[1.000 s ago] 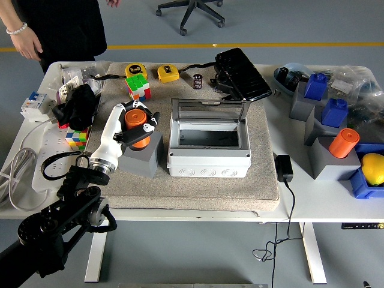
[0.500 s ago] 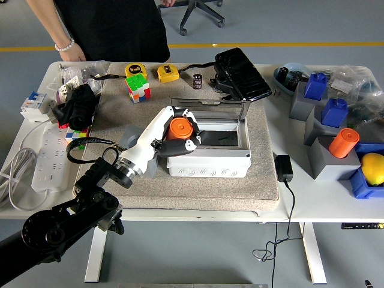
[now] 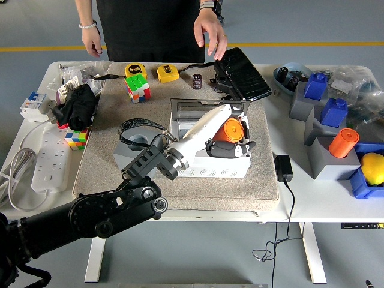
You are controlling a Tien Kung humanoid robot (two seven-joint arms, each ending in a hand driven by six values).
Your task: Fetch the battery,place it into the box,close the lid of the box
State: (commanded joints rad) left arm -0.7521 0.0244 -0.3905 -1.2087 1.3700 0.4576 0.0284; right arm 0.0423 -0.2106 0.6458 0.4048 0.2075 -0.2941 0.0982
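The orange battery [image 3: 228, 129] sits in your left hand [image 3: 227, 139], whose fingers are wrapped around it, over the right-hand part of the open white box [image 3: 207, 165]; whether it hangs clear of the box floor or touches it cannot be told from here. Bring it down until it rests inside before you loosen the fingers, and keep it away from the right wall, which it looks close to. Release by spreading the fingers rather than pulling up, so the cylinder does not roll or tip out with the hand. The grey lid [image 3: 204, 110] stands upright at the back edge, just behind your forearm, so draw the arm out toward the near-left, low and clear of it, or you may knock it shut on the wrist. The empty grey holder [image 3: 133, 146] lies just left of the box on the mat [image 3: 264, 180]; do not sweep it as you withdraw. A person [image 3: 150, 21] stands at the far side of the surface [image 3: 312, 198], one hand hovering over the black case [image 3: 242, 73] behind the box. Your right arm is out of view.
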